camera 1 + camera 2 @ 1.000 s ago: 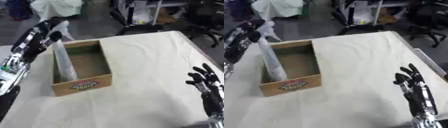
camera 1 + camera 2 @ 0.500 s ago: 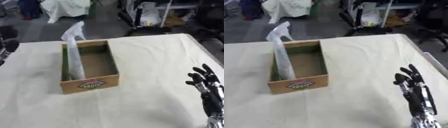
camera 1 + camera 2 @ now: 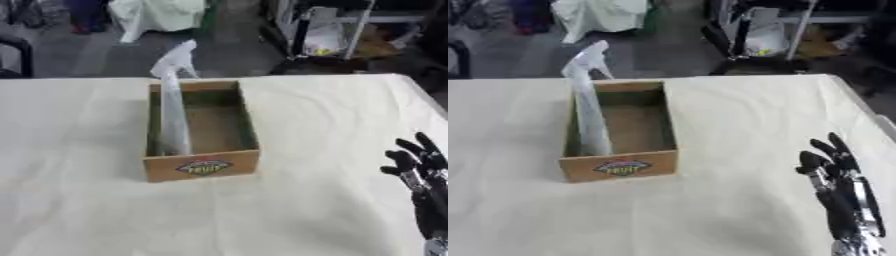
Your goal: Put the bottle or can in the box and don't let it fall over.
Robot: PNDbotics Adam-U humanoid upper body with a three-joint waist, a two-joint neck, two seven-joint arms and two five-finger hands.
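Since it is tall, slim, likely light, the spray bottle point(image 3: 172, 112) standing inside the box point(image 3: 202, 165), at its left wall, would tip easily; best held mid-body. Right hand point(image 3: 839, 192) idle, fingers spread.

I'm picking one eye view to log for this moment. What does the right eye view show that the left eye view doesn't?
Only the right eye view shows more of the forearm below the right robot hand. Only the left eye view shows more table left of the box. Both show the spray bottle standing in the box against its left wall, untouched; the left robot hand appears in neither.
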